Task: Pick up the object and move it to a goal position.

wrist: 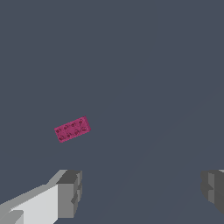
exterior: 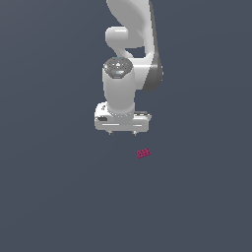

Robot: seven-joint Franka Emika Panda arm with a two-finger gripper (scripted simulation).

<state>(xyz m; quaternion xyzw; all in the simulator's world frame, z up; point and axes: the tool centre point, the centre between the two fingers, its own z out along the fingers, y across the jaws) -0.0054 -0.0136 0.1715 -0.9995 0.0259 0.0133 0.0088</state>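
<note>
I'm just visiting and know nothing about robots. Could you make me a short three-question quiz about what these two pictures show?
1. True or false: the white robot gripper is holding the small magenta-pink studded brick.
2. The fingers are: A) spread apart, B) pressed together.
3. What colour is the surface under the brick?

Key: 1. False; the brick lies free on the surface. 2. A. 3. Dark grey-blue.
</note>
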